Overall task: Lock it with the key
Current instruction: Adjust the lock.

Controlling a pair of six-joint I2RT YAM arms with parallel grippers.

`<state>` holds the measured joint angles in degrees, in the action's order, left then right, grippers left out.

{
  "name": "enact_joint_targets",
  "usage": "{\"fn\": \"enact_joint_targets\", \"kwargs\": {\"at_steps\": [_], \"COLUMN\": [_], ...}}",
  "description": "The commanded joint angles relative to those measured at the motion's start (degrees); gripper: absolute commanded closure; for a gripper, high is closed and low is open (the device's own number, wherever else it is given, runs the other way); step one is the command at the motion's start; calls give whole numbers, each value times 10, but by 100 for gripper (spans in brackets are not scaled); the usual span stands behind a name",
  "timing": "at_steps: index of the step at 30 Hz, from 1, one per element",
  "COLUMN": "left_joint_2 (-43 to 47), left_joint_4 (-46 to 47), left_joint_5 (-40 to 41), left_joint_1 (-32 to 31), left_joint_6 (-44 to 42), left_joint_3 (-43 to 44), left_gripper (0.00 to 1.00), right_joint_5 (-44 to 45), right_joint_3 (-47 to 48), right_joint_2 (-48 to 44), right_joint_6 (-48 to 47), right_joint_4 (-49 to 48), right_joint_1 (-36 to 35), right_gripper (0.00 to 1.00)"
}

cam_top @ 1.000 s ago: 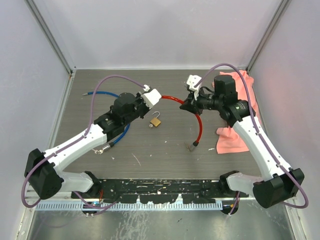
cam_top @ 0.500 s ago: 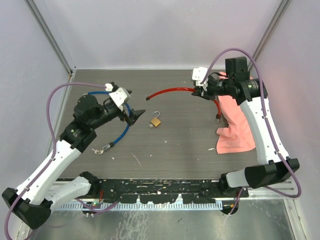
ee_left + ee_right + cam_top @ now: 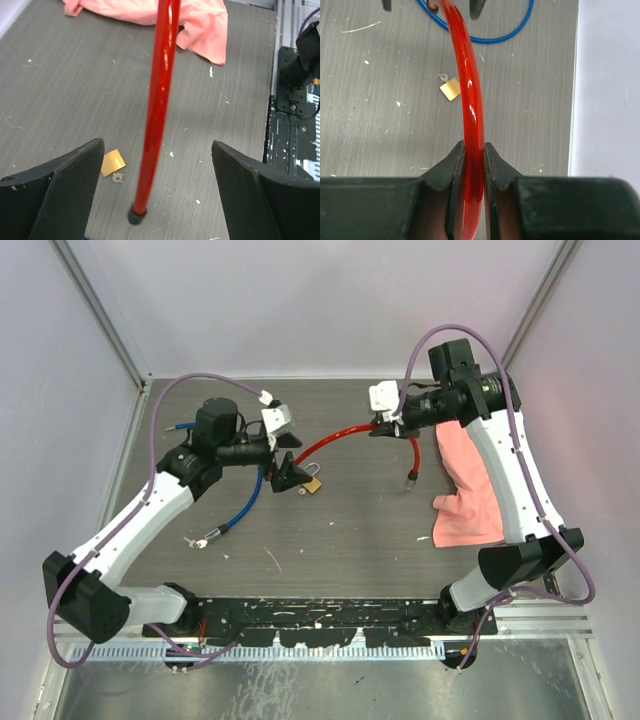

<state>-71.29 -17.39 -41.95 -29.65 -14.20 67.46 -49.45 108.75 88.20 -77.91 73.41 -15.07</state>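
Observation:
A small brass padlock [image 3: 313,483] with its shackle raised lies on the grey table, also seen as the padlock [image 3: 112,162] and the padlock [image 3: 450,89]. My left gripper [image 3: 285,472] stands open just left of it. The black-capped end of the red cable [image 3: 157,115] hangs above the table between the wide-apart fingers of the left gripper [image 3: 157,155] without touching them. My right gripper [image 3: 474,150] is shut on the red cable [image 3: 470,100], held above the table at the right gripper [image 3: 383,426]. A small silvery piece, maybe the key [image 3: 200,538], lies at the blue cable's near end.
A blue cable [image 3: 245,502] curves across the left half of the table. A pink cloth [image 3: 475,480] lies at the right edge under the right arm. The red cable's other end [image 3: 409,478] hangs down near the cloth. Walls close in on both sides.
My left gripper has opened and swung back right to the padlock, so the red cable's end now sits between its fingers. The right gripper kept its hold and rose slightly.

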Motion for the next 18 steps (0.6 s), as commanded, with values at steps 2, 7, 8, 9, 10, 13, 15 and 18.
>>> {"fn": "enact_joint_targets", "kwargs": {"at_steps": [2,7,8,9,10,13,15,18], "left_joint_2": [-41,-71,-74,-76,-77,-72,-68,-63], "left_joint_4": [8,0,0,1,3,53,117,207], "left_joint_5": [-46,-84,-96,-105,-112,-119,-117,-92], "left_joint_1": [-8,-8,-9,-9,-8,-9,-8,-5], "left_joint_6": [13,38,48,59,74,180,284,449], "left_joint_3": [52,76,77,79,78,58,31,-6], "left_gripper": [23,62,75,87,97,100,100,100], "right_joint_5": [-33,-35,-35,-34,-34,-16,14,31], "right_joint_3": [22,19,18,17,15,-23,-69,-107], "right_joint_2": [3,6,7,8,9,-6,-28,-59], "right_joint_6": [-32,-33,-33,-31,-22,69,148,193], "right_joint_4": [4,4,4,2,-6,-97,-190,-248], "right_joint_1": [-13,-14,-14,-14,-14,-14,-13,-12], "right_gripper": [99,99,99,99,99,79,48,22]}}
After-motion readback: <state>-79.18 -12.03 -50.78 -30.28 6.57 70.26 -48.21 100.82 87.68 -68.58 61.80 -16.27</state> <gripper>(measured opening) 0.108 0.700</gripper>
